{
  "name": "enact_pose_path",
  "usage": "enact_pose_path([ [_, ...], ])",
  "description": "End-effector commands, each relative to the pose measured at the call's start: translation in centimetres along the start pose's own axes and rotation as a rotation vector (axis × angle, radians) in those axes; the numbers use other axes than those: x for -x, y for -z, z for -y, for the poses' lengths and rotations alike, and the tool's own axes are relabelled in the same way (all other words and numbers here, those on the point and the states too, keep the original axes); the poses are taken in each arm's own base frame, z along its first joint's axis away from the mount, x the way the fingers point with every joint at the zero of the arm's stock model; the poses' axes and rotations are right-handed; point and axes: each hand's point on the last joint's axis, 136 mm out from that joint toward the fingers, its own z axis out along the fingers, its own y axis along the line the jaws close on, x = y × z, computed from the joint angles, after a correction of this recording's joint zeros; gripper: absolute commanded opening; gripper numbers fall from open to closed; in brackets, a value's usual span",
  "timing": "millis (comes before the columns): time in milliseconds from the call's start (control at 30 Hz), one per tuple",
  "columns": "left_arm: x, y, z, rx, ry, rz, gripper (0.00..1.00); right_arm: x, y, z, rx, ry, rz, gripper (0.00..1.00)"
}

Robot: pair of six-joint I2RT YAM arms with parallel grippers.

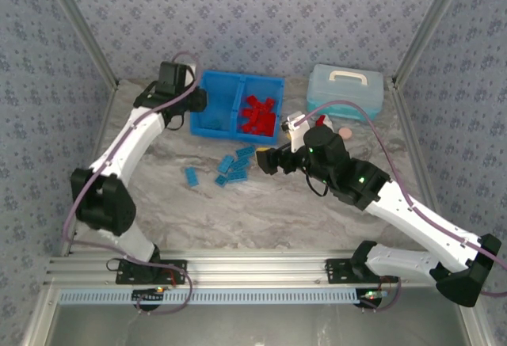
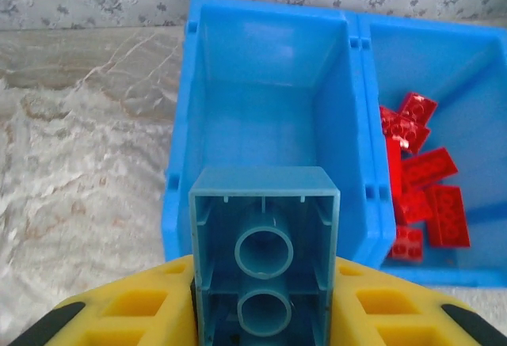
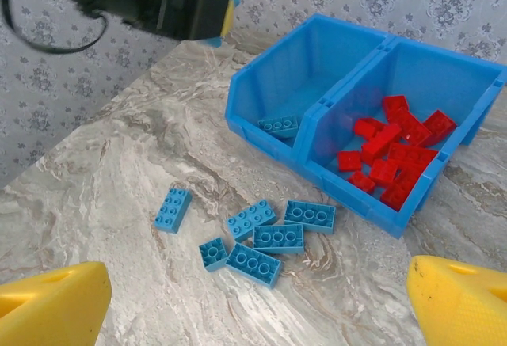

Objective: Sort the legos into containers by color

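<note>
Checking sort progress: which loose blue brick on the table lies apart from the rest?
The lone blue brick on the left; the other five lie bunched together in front of the bin.

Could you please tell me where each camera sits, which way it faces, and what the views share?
Top external: above and behind the robot, looking down; left arm, right arm, blue bin, loose blue legos.
Left wrist: faces the bin past its left fingers, which hold a blue lego.
Right wrist: faces the bin across the table; right fingers open at the bottom corners, left arm above.
Shared: all see the red legos in the bin.
</note>
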Motion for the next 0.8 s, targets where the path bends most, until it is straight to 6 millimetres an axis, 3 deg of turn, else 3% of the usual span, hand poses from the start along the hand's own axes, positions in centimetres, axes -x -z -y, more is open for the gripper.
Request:
enact_pose_path([
  [0,-1.1,-4.3,-0.3,0.048,-0.023,-0.088,0.38,0.7,0.9,0.5,-0.022,-0.021,0.017,0.98],
  [167,-1.1,-8.5,-0.5,0.094,-0.036,-0.113,0.37,0.6,1.3,0.7,-0.026,-0.03,0.012,0.98],
  [300,-2.4,-11.2,-0.7,0.12,-0.067,-0.165,0.37,0.5,1.7,0.8,-0.029,-0.033,0.013,0.99],
  [567,-5.3,-14.5,0.2,0.12,-0.102,-0.234,0.42,0.7,2.1,1.0,-0.035,-0.033,0.021,0.99],
  [767,-5.6,-15.2,0.7,0.093,-0.077,-0.243,0.5,0.7,2.4,1.2,-0.043,-0.031,0.016,0.99],
])
